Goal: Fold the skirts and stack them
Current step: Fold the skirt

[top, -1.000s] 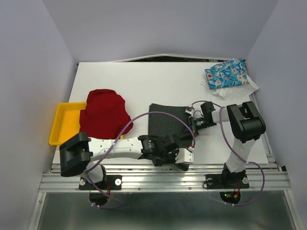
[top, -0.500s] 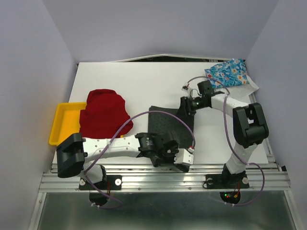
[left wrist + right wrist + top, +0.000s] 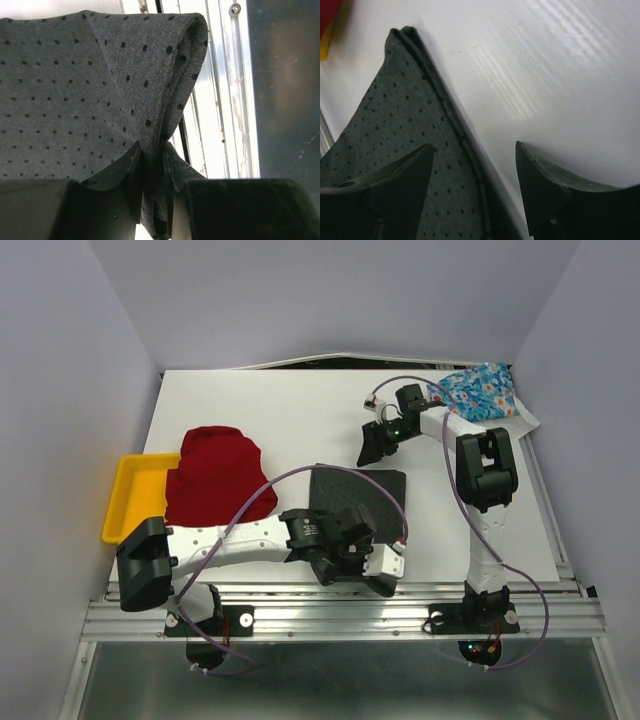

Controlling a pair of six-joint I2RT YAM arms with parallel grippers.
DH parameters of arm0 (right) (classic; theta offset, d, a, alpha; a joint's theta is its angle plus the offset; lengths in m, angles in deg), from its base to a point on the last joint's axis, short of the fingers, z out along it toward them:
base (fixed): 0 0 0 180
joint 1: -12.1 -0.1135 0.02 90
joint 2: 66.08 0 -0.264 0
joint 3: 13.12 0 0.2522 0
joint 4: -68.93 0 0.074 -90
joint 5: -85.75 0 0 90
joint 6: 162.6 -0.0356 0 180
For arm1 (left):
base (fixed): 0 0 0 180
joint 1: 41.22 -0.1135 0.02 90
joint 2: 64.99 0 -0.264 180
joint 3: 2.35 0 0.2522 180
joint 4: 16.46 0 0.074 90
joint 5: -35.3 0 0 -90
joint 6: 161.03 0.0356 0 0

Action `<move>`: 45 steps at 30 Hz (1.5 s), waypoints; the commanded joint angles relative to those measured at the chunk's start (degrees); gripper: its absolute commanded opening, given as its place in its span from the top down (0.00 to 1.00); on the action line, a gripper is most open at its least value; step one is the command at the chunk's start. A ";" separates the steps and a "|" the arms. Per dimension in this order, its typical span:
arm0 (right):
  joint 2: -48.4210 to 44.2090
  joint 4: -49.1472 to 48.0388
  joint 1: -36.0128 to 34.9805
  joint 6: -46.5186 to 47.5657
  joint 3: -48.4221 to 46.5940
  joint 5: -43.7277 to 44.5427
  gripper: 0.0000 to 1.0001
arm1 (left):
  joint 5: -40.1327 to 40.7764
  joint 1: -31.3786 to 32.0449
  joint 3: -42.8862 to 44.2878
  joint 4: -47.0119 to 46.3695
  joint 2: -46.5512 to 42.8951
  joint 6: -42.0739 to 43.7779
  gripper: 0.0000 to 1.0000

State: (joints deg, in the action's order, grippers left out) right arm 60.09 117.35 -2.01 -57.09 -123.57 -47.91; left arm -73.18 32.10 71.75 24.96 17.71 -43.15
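The dark charcoal dotted skirt [image 3: 358, 498] lies on the white table near the front middle. My left gripper [image 3: 372, 578] is shut on its near edge, and the left wrist view shows the cloth [image 3: 100, 90] bunched between the jaws of the left gripper [image 3: 152, 167]. My right gripper [image 3: 368, 448] is open and empty just beyond the skirt's far edge. In the right wrist view the right gripper [image 3: 475, 165] stands over the skirt's hem [image 3: 405, 150]. The deep red skirt [image 3: 215, 475] lies at the left. The blue floral skirt [image 3: 475, 392] lies at the back right.
A yellow tray [image 3: 128, 498] sits at the left edge, partly under the red skirt. A white sheet [image 3: 520, 418] lies under the blue skirt. The metal rail [image 3: 300, 615] runs along the table's front edge, close to the left gripper.
My right gripper has moved from the charcoal skirt's right side toward the far side, and now stands open off the cloth. The skirt's far edge lies flat. The left gripper keeps its hold.
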 commanded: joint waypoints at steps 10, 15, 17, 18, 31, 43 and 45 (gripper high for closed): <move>-2.06 6.30 -3.37 9.98 9.93 -5.55 0.69 | 0.81 -9.32 17.35 6.53 3.87 7.45 1.00; -4.53 6.22 -5.84 11.39 14.33 -6.87 0.77 | 1.78 -14.77 22.71 6.62 7.91 10.87 1.00; -5.05 6.21 -6.36 11.39 15.12 -7.67 0.79 | 2.22 -15.83 24.47 6.88 9.32 12.02 1.00; -5.40 6.30 -6.37 11.74 15.73 -8.10 0.80 | 2.22 -16.45 24.91 6.88 10.80 12.37 1.00; -5.67 9.38 -7.42 13.93 15.30 -11.10 0.81 | 4.24 -23.92 26.06 -0.05 20.13 15.63 1.00; -2.77 11.22 -7.42 13.67 10.91 -10.66 0.76 | 8.03 -25.16 20.17 -9.73 22.16 18.35 0.66; -2.77 11.22 -7.42 13.15 10.20 -9.26 0.69 | 7.15 -25.16 19.82 -8.86 21.37 18.61 0.56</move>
State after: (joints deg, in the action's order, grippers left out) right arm 56.68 126.37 -8.63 -43.93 -110.19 -57.77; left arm -67.36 7.42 92.43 19.50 40.65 -26.91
